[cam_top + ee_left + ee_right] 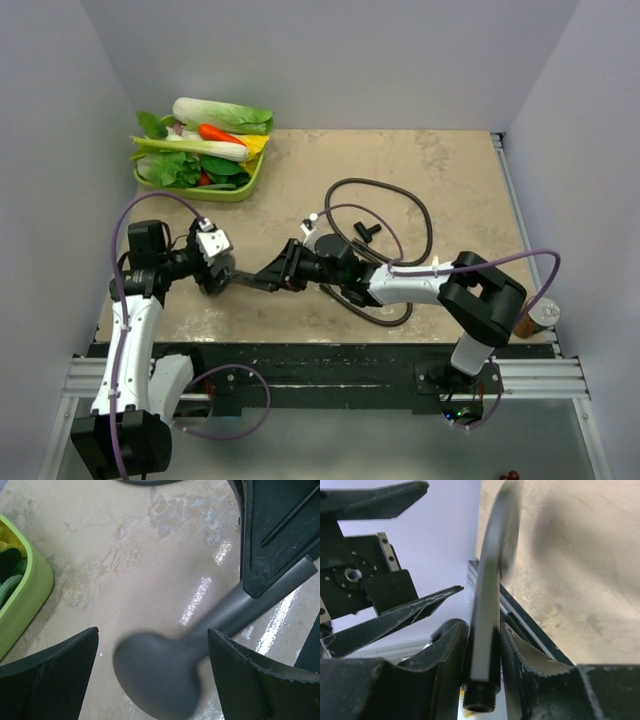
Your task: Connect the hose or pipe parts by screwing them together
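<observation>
right gripper: pinching the shower head by its handle, one black finger pressed to each side of the stem
right fingers: matt black plastic, wedge-shaped, inner faces flat against the stem
handle: straight round stem, smooth matt dark grey, pointing toward the left arm
threaded end: short black thread with fine ridges and an open bore; pokes out bare behind the right gripper's fingers
shower head: round, domed dark grey, motion-blurred in the left wrist view; flares out smoothly from the stem and is held well above the counter
left gripper: spread wide, one finger on each side of the round head, with gaps on both sides
left fingers: black, tapered, with a ribbed edge
hose: thin, dark and flexible, lying in loose loops on the counter around and under the right arm; not joined to the handle
counter: beige marbled surface, glossy, with glare streaks near the head
tray: lime green plastic with rounded corners, at the far left corner
vegetables: toy greens, one white stalk and one orange-red piece, piled in the tray
cable: purple, arcing over the left arm
</observation>
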Controlling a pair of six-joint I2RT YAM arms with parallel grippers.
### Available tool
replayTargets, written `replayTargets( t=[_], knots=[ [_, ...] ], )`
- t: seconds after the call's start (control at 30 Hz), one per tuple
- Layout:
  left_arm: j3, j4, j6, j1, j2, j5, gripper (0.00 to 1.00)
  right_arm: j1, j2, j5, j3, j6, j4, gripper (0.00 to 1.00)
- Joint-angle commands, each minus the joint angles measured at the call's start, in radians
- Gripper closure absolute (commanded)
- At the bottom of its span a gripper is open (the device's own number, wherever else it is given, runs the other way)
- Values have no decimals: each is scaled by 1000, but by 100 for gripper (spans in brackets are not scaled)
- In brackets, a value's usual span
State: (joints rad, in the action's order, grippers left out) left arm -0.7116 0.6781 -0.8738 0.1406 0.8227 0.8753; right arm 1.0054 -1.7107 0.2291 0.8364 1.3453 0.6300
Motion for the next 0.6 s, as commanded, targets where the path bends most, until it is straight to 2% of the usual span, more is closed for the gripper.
replayTargets(
  t=[0.0, 0.13, 0.2, 0.43, 0.57],
  knots=[
    [40, -46, -65, -6, -64, 31, 3, 2, 127, 37, 142, -242, -356, 100],
    [115, -22, -232, -4, -178, 34, 1, -11, 195, -8, 188, -308, -510, 100],
    [120, -2, -255, -7, -186, 33, 1, -16, 206, -36, 201, -330, -579, 100],
    [63, -54, -147, -6, -128, 37, 1, -34, 212, -180, 225, -347, -719, 100],
    [18, -89, -90, -7, -120, 54, 1, -135, 230, -189, 217, -273, -679, 100]
  ],
)
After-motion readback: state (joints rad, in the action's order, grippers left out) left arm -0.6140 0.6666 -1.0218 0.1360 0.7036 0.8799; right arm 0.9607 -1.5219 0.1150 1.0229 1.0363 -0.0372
